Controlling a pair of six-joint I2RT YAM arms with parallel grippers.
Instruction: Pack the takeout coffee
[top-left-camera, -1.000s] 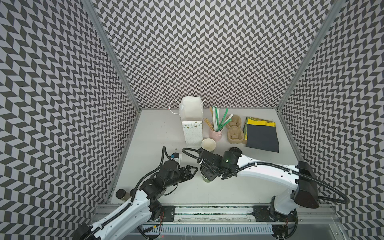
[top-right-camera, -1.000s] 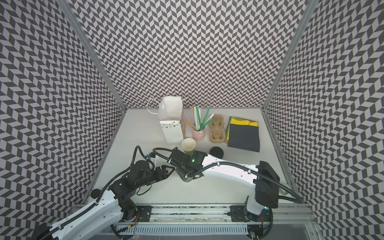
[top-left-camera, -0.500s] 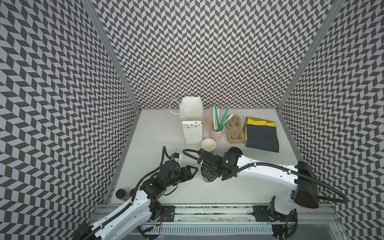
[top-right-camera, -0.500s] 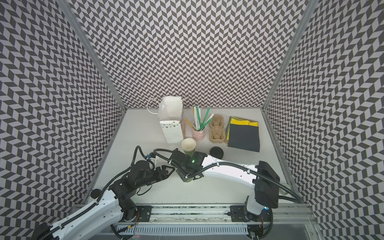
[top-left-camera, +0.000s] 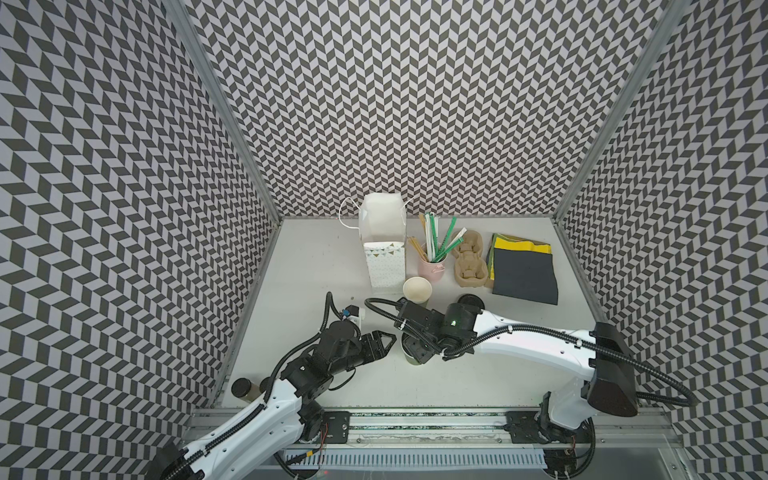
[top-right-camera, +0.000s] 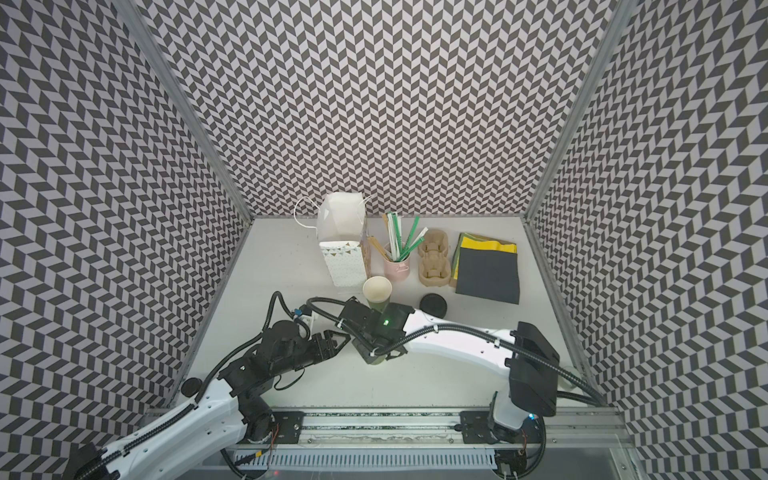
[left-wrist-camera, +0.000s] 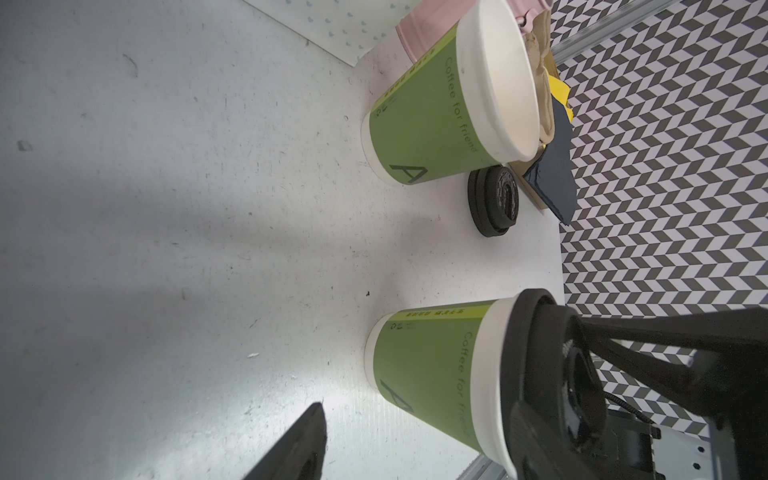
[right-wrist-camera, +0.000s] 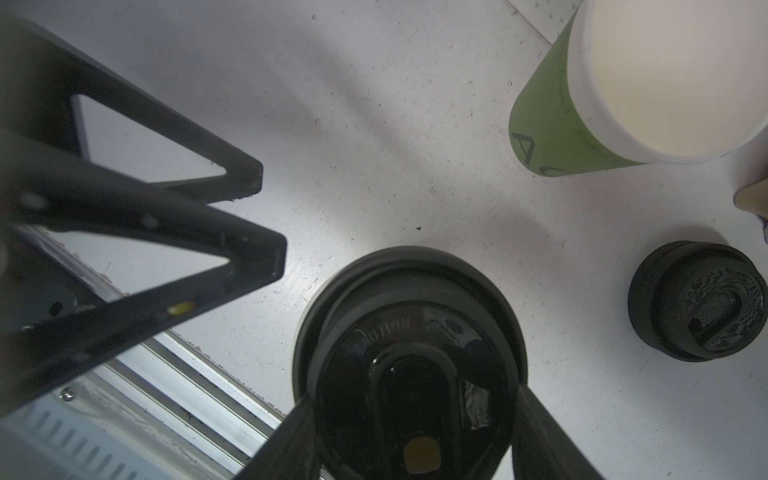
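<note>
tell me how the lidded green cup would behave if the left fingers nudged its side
The lidded green cup is tall on a narrow base, so a high nudge would probably tip it. Thin paper walls would likely dent. It probably slides easily on the smooth table.

At the back of the bench (top-left-camera: 307, 266) I see a white paper bag (top-left-camera: 383, 245), a pink cup of straws (top-left-camera: 432, 262), a cardboard cup carrier (top-left-camera: 469, 266) and stacked napkins (top-left-camera: 524, 272). In front, an open green cup (top-left-camera: 417, 289) stands upright near a spare black lid (top-right-camera: 433, 304).
</note>
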